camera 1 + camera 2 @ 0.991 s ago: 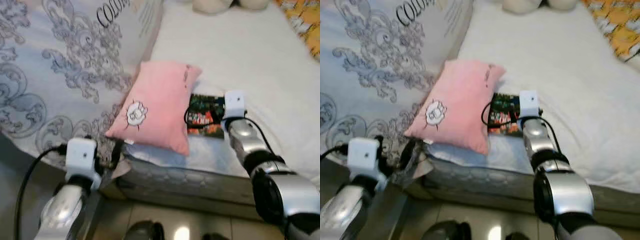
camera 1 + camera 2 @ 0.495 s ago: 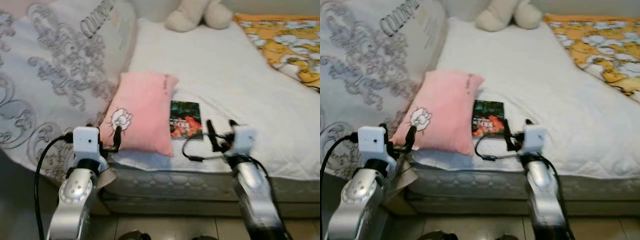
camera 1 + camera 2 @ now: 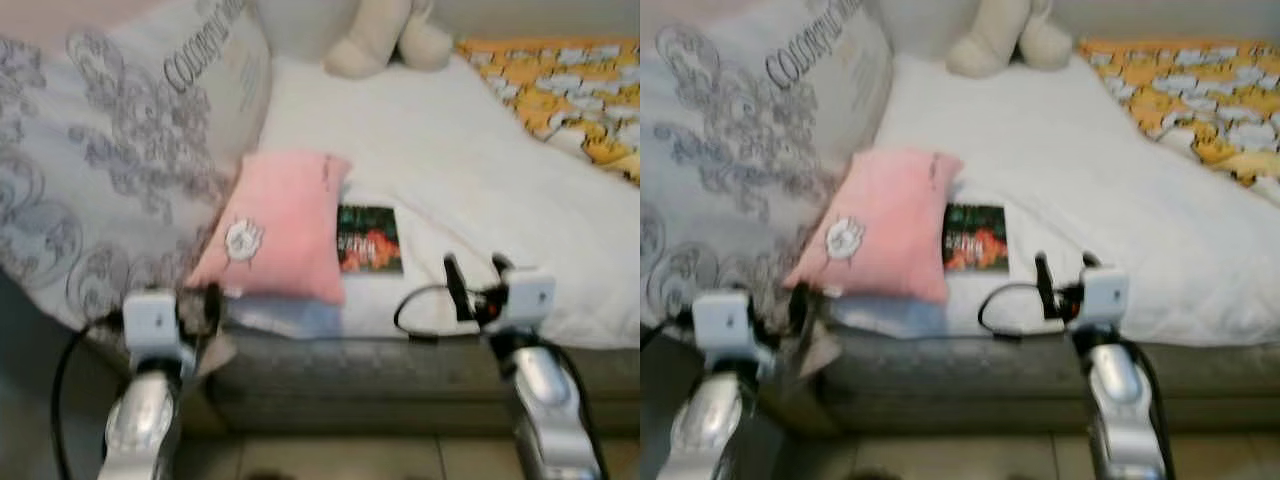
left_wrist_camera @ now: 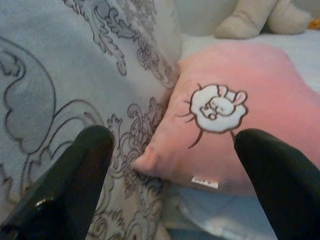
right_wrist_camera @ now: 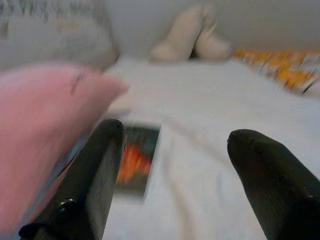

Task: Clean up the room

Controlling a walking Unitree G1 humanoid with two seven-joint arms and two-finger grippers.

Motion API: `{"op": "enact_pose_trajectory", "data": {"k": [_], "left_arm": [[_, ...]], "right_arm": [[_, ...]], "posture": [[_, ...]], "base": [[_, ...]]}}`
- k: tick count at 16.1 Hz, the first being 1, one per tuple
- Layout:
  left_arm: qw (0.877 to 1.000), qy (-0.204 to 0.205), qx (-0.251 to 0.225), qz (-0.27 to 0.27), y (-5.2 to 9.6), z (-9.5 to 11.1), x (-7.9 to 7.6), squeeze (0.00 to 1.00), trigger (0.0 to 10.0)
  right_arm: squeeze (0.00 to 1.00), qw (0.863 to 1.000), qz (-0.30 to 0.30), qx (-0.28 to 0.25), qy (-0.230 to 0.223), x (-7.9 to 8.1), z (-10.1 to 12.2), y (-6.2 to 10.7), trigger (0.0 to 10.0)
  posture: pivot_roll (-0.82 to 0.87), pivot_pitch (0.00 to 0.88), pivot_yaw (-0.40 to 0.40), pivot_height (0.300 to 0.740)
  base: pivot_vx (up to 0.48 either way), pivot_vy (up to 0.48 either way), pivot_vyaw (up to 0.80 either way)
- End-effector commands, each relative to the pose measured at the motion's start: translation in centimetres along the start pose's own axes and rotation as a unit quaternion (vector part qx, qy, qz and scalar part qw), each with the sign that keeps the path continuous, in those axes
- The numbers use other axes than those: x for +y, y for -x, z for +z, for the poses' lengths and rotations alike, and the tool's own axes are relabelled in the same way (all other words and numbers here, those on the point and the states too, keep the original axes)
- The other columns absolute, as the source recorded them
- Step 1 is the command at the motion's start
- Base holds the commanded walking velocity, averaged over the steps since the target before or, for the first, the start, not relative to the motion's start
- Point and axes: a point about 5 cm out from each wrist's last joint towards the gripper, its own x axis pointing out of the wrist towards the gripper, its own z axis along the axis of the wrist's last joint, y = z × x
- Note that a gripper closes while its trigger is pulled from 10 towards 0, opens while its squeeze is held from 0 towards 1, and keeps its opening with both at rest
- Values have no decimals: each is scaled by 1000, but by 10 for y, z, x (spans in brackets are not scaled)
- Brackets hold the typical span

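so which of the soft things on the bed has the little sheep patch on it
The small pink pillow, lying between the big grey-patterned cushion and the book. The cushion bears scrollwork and lettering, and the cream plush toy at the far end is plain.

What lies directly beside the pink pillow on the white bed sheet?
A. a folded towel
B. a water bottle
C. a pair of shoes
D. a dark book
D: a dark book with a colourful cover lies flat on the sheet, its edge against the pink pillow.
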Motion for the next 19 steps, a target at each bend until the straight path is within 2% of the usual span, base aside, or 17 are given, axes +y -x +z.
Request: {"op": "enact_pose_trajectory", "data": {"k": [1, 3, 7, 9, 12, 15, 19], "left_arm": [[1000, 6, -18, -6, -6, 7, -6, 0, 10000], [999, 9, -30, -22, -11, 10, -14, 0, 10000], [999, 14, -33, -27, -20, 12, -15, 0, 10000], [999, 21, -36, -26, -27, 14, -20, 0, 10000], [998, 26, -40, -33, -28, 16, -24, 0, 10000], [999, 20, -34, -33, -28, 13, -21, 0, 10000], [998, 19, -39, -44, -35, 16, -26, 0, 10000]], "right_arm": [[0, 1000, 10, 7, -8, 3, 0, -5, 10000], [0, 1000, 7, 10, -8, 4, 0, -13, 10000], [0, 1000, 5, 19, -7, 6, -2, -18, 10000], [0, 1000, 12, 14, -6, 9, 2, -23, 10000], [0, 1000, 9, 14, -7, 8, 2, -25, 10000], [0, 1000, 8, 17, -10, 8, 4, -26, 10000], [0, 1000, 12, 18, -9, 9, 5, -27, 10000]], "posture": [[-122, 0, 81, 740], [-121, 0, 88, 740], [-134, 0, 102, 740], [-149, 0, 114, 740], [-152, 0, 115, 740], [-162, 0, 124, 740], [-171, 0, 130, 740]], "base": [[0, -458, 0], [0, -458, 0], [0, -457, 0], [0, -442, 0], [0, -441, 0], [0, -437, 0], [0, -441, 0]]}}
